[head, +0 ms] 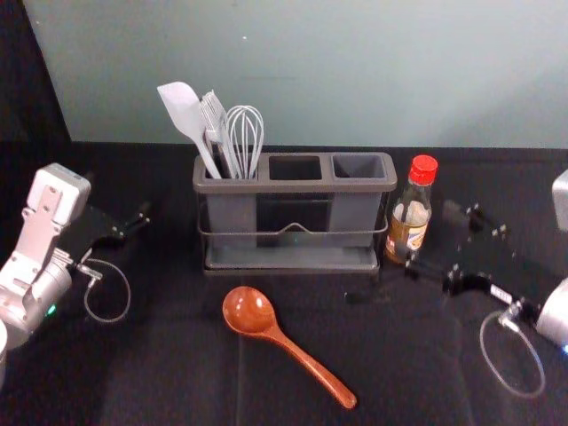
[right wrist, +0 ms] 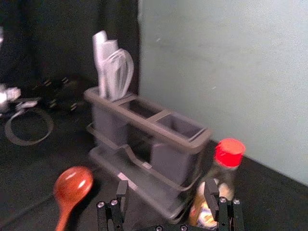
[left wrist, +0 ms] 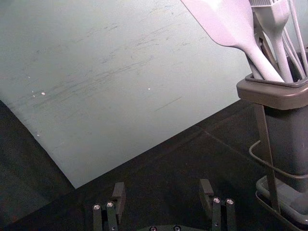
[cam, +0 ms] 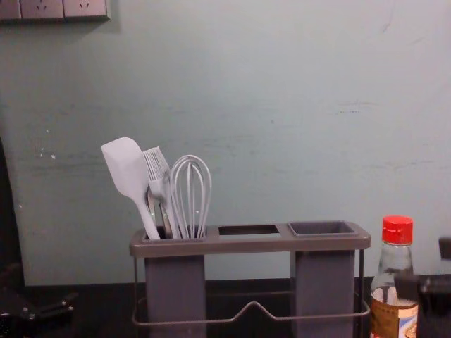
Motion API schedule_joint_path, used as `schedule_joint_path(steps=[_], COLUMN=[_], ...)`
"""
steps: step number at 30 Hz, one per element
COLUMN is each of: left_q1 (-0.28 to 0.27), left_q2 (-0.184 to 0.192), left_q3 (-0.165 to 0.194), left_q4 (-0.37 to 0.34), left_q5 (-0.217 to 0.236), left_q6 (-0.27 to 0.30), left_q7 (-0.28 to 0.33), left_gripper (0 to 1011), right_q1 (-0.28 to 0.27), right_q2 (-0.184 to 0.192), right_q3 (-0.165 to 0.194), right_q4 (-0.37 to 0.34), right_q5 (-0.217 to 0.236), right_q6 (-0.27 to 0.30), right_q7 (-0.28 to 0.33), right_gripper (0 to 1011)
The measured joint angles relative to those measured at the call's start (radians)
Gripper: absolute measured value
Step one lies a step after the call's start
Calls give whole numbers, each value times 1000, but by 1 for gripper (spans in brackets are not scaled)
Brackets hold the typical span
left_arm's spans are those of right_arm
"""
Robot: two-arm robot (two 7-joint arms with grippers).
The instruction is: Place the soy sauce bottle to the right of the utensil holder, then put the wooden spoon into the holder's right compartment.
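Glossy wooden spoon (head: 248, 311); matt utensil holder (head: 295, 186) (thin metal rail (head: 297, 228))

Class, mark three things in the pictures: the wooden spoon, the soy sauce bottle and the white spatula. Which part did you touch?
Wooden spoon (head: 248, 311): head view, on its bowl.
Soy sauce bottle (cam: 397, 231): chest view, on its red cap.
White spatula (head: 183, 110): head view, on its blade.

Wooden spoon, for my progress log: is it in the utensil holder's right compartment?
No, the wooden spoon lies on the dark table in front of the utensil holder.
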Motion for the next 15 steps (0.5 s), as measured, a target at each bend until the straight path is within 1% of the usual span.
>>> schedule_joint_path(steps=[2, 5, 7, 8, 9, 11, 12, 13, 14, 15], left_q1=[0, 0, 0, 0, 0, 0, 0, 0, 0, 0], left_q2=[0, 0, 0, 0, 0, 0, 0, 0, 0, 0], left_q3=[0, 0, 0, 0, 0, 0, 0, 0, 0, 0], left_q4=[0, 0, 0, 0, 0, 0, 0, 0, 0, 0], left_q5=[0, 0, 0, 0, 0, 0, 0, 0, 0, 0], left_q6=[0, 0, 0, 0, 0, 0, 0, 0, 0, 0], left_q7=[0, 0, 0, 0, 0, 0, 0, 0, 0, 0], left_gripper=[1005, 1005, 1005, 1005, 1005, 1005, 1005, 1005, 1005, 1005], right_q1=[-14, -17, -7, -7, 4, 17, 32, 32, 48, 56], right_q2=[23, 42, 55, 55, 57, 58, 58, 58, 56, 55], right_q3=[-8, -22, -46, -46, -61, -76, -90, -90, -105, -111], right_q4=[-21, -33, -35, -35, -30, -23, -16, -16, -10, -6], right_q5=[0, -1, -10, -10, -16, -21, -24, -24, -24, -25], right_q6=[19, 38, 60, 60, 73, 87, 103, 103, 118, 123], right_q7=[12, 25, 33, 33, 33, 35, 40, 40, 45, 48], right_gripper=[1000, 1000, 1000, 1000, 1000, 1000, 1000, 1000, 1000, 1000])
